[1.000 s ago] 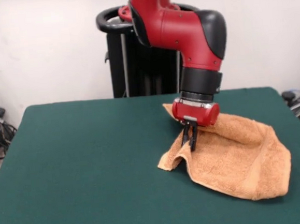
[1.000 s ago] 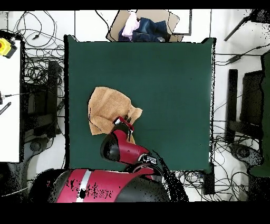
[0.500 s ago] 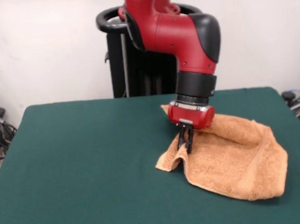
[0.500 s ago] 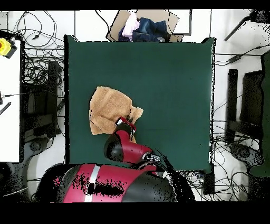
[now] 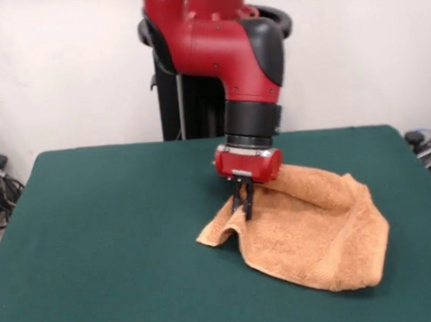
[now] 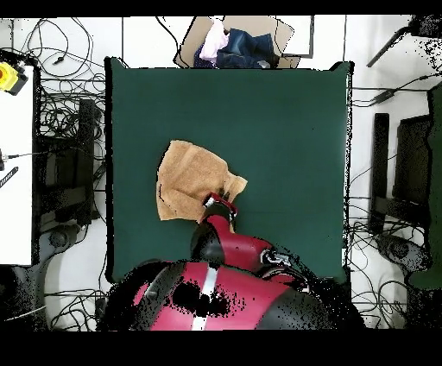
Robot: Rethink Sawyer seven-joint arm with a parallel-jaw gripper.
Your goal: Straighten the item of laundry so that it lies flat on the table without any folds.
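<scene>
The front view shows the claw (image 5: 243,203) pinched shut on a raised fold of the orange-tan towel (image 5: 311,232); from overhead the dark fingers show just past the red hand, at the towel's fold. The towel is crumpled, its left corner lifted off the green worktop (image 5: 109,236), the rest rumpled toward the right near side. Overhead also shows an open cardboard box (image 6: 237,41) of bundled clothes beyond the worktop's far edge.
</scene>
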